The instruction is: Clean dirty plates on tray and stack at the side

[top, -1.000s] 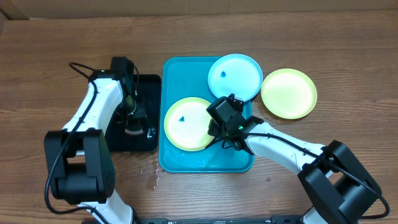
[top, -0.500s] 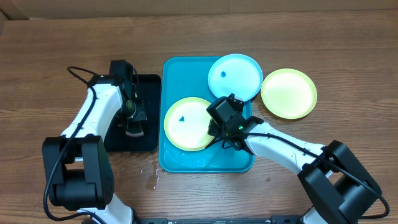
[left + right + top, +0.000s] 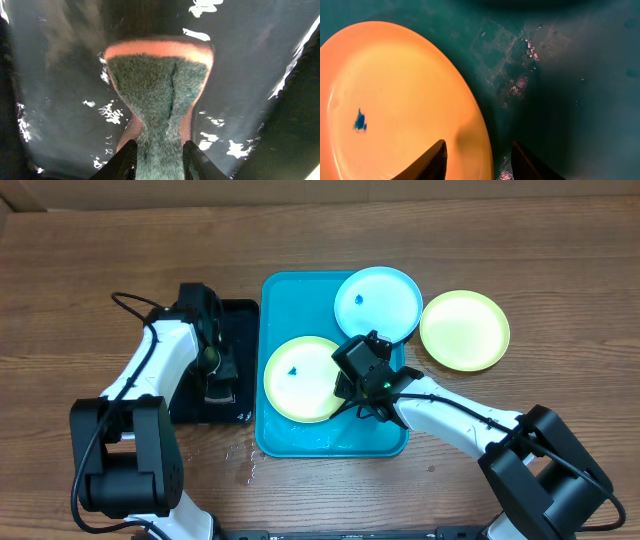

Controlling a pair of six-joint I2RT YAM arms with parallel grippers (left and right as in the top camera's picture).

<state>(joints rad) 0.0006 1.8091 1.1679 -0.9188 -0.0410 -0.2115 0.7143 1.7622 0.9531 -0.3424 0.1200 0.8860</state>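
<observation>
Straddled the rim of the yellow-green plate point(image 3: 395, 100) on the turquoise tray point(image 3: 300, 305) with the unclenched right hand point(image 3: 479, 155), judged it light, stiff, slick, best pinched there, and clutched a sponge point(image 3: 160, 90) in the left hand point(image 3: 160, 155).

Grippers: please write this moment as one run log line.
left gripper: pinching sponge in black tray | right gripper: open astride yellow-green plate rim, on blue tray

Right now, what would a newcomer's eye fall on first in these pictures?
The turquoise tray in the middle, with a speckled yellow-green plate lying in it and a light blue plate overhanging its far right corner. The right gripper straddles the yellow-green plate's rim; at left, the left gripper pinches a green sponge over the black tray.
</observation>
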